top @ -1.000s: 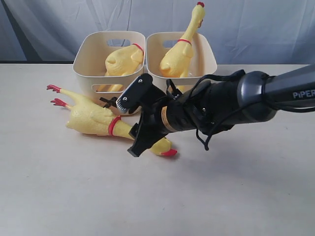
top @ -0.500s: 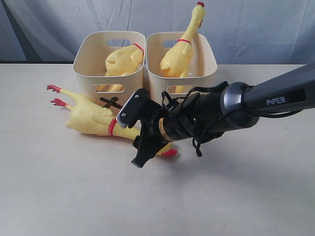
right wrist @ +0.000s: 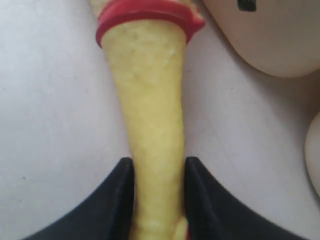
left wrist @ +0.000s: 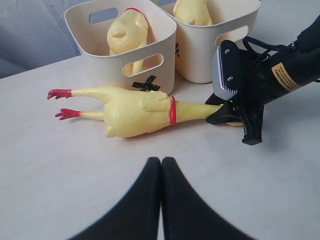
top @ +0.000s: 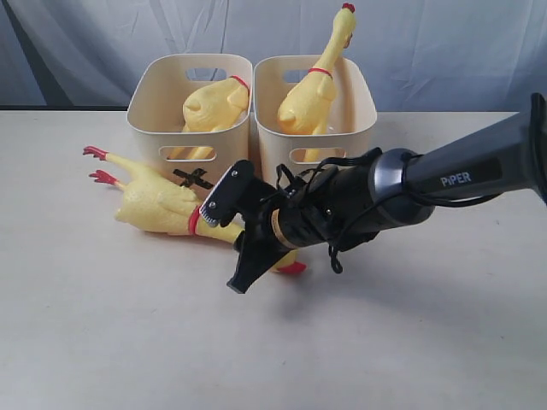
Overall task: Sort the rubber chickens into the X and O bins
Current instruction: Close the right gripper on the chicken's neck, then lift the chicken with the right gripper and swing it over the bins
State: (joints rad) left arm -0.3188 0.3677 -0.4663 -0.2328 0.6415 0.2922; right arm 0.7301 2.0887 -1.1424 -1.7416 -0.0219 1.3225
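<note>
Right hand [top: 235, 235] tight on neck of lying chicken [top: 162, 209], X bin [top: 145, 128] just behind; left hand [left wrist: 161, 165] pressed together.

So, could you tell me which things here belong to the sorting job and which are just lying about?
Job: loose chicken, right tool around its neck; X bin holding a stubby chicken; second bin holding an upright chicken.
Not the job: left tool, shut; table; grey curtain.

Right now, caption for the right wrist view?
Right end effector grips the yellow rubber chicken's neck near its head, cream plastic tub beside.
</note>
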